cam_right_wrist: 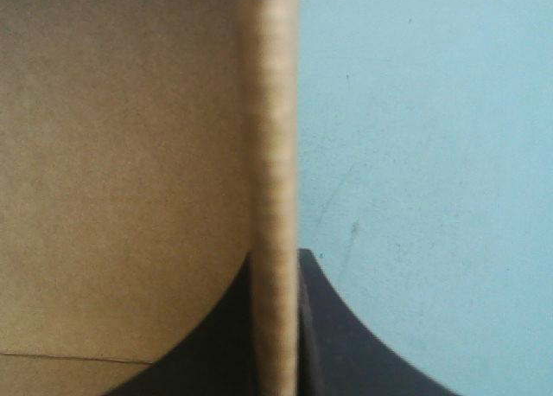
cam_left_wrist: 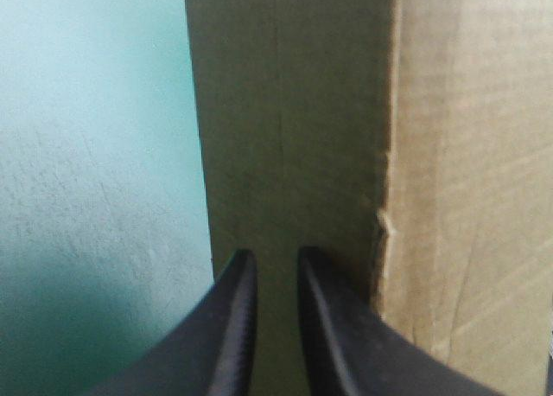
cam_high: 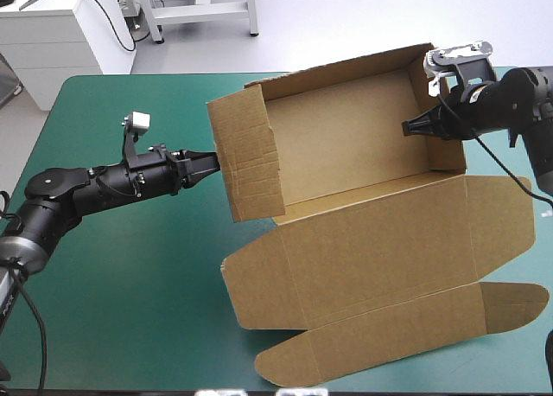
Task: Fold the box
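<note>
Right pincer point(cam_high: 406, 128) clamps box point(cam_high: 346, 137) right wall; left pincer point(cam_high: 214, 162) against left wall

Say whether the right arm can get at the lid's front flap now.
Probably not yet: the right claw is shut on the box, at its right wall. Once released, the flap lies flat and uncovered.

A blurred wall edge of the box point(cam_right_wrist: 275, 154) hides the gap inside the right gripper point(cam_right_wrist: 276, 256).
</note>
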